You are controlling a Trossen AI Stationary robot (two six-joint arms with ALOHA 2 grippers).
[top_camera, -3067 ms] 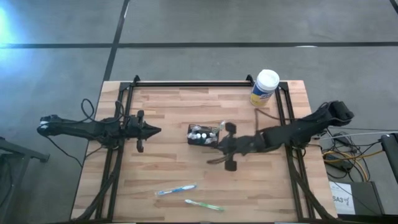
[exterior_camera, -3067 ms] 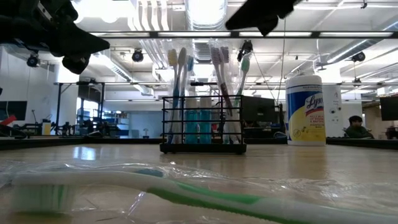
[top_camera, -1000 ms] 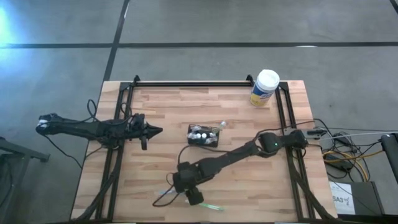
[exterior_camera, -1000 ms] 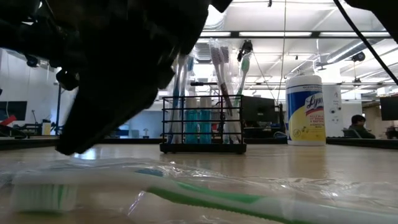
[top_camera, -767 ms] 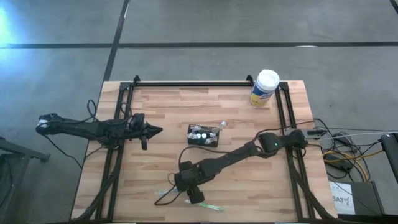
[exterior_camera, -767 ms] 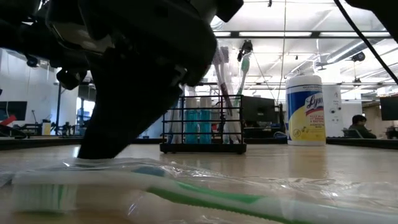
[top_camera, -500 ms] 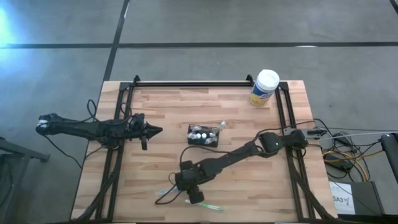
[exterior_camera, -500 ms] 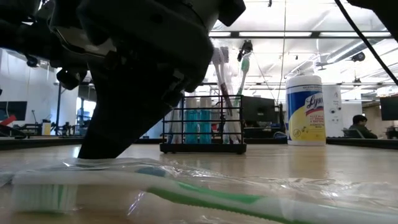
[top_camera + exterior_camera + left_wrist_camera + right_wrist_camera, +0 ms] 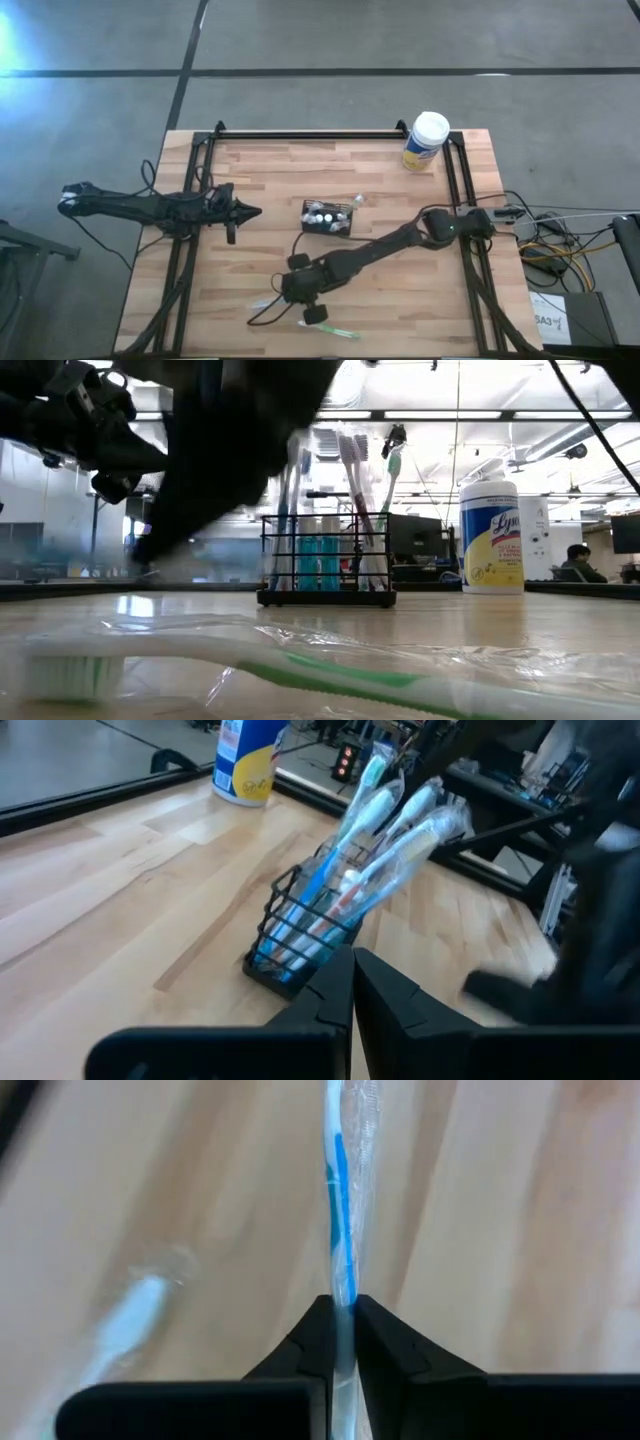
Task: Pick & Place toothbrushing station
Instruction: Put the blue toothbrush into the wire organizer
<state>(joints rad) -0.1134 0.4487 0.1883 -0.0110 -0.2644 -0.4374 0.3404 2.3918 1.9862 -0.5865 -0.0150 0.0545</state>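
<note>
The black mesh holder box point(image 9: 328, 217) stands on its base at the table's middle, with several wrapped toothbrushes upright in it; it also shows in the low view point(image 9: 325, 560) and the left wrist view point(image 9: 300, 935). My right gripper point(image 9: 300, 292) is at the near middle, shut on a blue toothbrush point(image 9: 340, 1230) in a clear wrapper. A green toothbrush point(image 9: 330, 330) in a wrapper lies flat near the front edge point(image 9: 300, 675). My left gripper point(image 9: 255, 210) is shut and empty, left of the holder. My right gripper pinches the blue toothbrush's wrapped handle point(image 9: 343, 1295) between its two fingers. The fingers come from above, slanting down. Most of the brush reaches out past the fingertips toward the table's left point(image 9: 268, 310). I cannot tell whether its far end is clear of the table.
A yellow canister with a white lid point(image 9: 427, 140) stands at the far right corner. Black rails run along the table's left, right and far sides point(image 9: 300, 134). My right gripper and the blue and green toothbrushes are between the holder and the front edge.
My right gripper came down onto the blue toothbrush at the table's near middle and stayed there. It has now risen off the table top with the brush between its fingers; it shows blurred in the low view. The green toothbrush and the holder have stayed put.
</note>
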